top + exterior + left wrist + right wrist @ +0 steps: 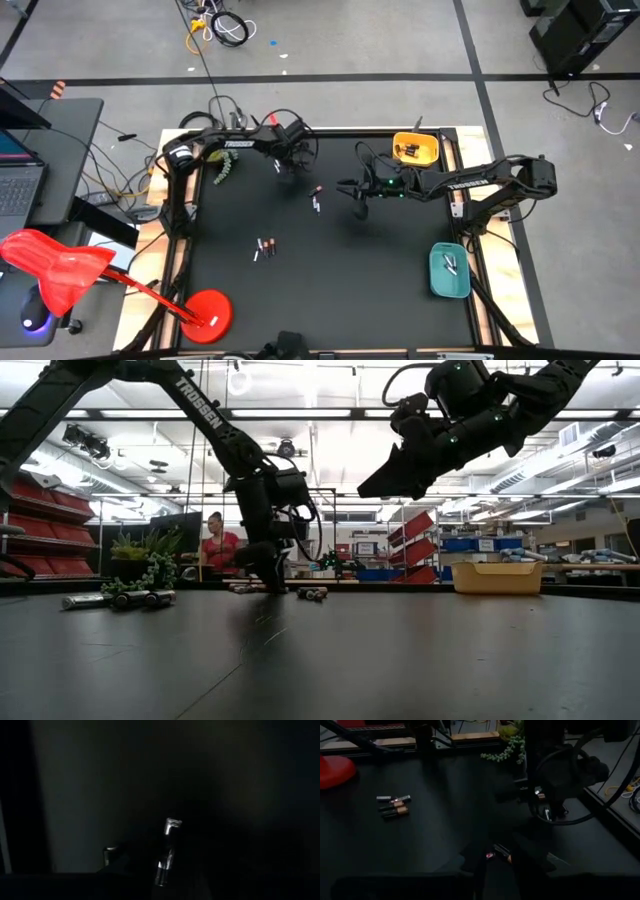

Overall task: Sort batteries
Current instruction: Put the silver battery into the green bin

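**Both arms over the mat, batteries still loose**

Near the far edge of the black table (400, 320), the left gripper (283, 163) reaches down to the mat; its wrist view shows a battery (166, 851) standing between the dark fingers, but whether the fingers have closed on it I cannot tell. The right gripper (361, 207) hangs raised above the middle of the table, and its wrist view looks down on a pair of batteries (498, 853) just ahead of the fingertips; nothing shows as held, and how wide the fingers stand I cannot tell.

More batteries lie in a small cluster (265, 247) toward the near left, well apart from both arms. The yellow tray (416, 150) at the far right already holds some, and the teal tray (449, 272) at the near right holds a couple.

The step in hand looks like a pickup on each side. Next, each arm needs a firm pinch on one cell, then a carry to the matching tray
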Available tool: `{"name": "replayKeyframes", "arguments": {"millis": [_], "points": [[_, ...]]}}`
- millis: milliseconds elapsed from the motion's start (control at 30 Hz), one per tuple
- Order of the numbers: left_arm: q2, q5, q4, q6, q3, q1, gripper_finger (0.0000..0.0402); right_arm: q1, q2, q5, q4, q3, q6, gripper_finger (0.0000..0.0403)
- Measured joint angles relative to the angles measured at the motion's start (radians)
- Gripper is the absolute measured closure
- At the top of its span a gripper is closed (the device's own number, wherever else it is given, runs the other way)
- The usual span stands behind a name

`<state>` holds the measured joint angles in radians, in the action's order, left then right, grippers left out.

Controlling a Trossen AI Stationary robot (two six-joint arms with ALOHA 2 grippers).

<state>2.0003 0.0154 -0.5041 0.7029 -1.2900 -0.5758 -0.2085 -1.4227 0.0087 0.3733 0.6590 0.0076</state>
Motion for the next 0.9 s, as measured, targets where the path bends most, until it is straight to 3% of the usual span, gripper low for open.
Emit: {"name": "replayKeyframes", "arguments": {"millis": [133,300,367,900], "points": [[0.000,-0.021,-0.009,-0.002,0.001,0.011,0.0276,0.000,0.000,-0.002,0.009,0.000,0.009,0.0309],[0.000,-0.041,-0.004,-0.033,0.000,0.013,0.0371,0.006,0.000,-0.002,0.011,0.000,0.010,0.0309],[0.000,-0.057,-0.003,-0.035,0.000,0.014,0.0391,0.007,0.000,-0.002,0.011,0.000,0.009,0.0309],[-0.049,-0.123,-0.046,-0.031,0.011,0.055,0.0401,0.007,0.000,0.049,-0.026,0.000,0.068,0.0309]]}}
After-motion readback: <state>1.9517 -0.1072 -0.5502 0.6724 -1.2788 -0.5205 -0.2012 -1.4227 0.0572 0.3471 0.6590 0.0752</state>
